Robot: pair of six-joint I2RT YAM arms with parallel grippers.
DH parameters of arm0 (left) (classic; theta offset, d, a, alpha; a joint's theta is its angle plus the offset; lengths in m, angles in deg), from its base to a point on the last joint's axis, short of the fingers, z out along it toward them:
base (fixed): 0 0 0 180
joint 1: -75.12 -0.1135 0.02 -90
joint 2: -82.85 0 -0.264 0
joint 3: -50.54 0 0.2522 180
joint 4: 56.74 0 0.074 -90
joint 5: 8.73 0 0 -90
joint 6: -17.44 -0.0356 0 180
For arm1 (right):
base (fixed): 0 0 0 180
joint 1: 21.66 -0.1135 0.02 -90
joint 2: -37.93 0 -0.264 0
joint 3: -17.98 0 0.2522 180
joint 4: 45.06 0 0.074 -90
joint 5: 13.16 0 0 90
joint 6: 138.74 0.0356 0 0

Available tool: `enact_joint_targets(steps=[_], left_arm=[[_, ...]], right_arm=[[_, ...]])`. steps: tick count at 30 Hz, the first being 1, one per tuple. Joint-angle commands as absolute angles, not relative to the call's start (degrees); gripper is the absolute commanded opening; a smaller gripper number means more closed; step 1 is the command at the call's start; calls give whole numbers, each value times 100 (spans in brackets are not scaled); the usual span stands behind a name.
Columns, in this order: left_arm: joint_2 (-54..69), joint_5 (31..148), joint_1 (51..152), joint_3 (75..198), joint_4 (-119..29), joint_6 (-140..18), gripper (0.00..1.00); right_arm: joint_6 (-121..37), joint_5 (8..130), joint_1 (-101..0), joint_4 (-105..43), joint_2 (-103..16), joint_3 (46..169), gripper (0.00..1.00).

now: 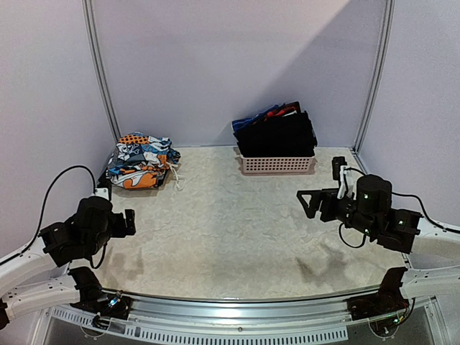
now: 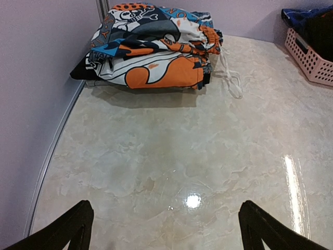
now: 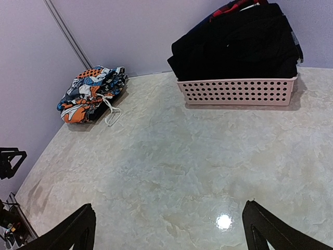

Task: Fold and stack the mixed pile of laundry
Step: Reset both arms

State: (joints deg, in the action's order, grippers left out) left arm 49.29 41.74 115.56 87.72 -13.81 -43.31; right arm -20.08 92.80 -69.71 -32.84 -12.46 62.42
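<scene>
With left gripper [image 2: 165, 209] and right gripper [image 3: 169, 207] both open and empty, 1 folded print stack [image 1: 140, 162] lies far-left, so the next fetch likely means reaching the black garments [image 1: 277, 135] in the pink basket [image 1: 277, 165].

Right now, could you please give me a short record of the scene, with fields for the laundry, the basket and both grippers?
printed clothes: stacked in the far left corner of the table
drawstring: white, trailing from the stack's right side
basket: pink, at the far edge, right of centre, apart from the stack
black clothes: piled in the basket, bits of blue and red behind them
left gripper: open, empty, over bare table
right gripper: open, empty, over bare table
</scene>
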Motion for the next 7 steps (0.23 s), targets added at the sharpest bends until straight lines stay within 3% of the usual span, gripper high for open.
enact_joint_targets(steps=[1,7], left_arm=[[4789,4090,11642,8727,-1504,-4250,100],[4635,4076,11642,8767,-1518,-4235,100]], right_arm=[[-2118,9279,-6956,-3379,-1283,6171,99],[-2261,9219,-6954,-3354,-1400,6249,99]])
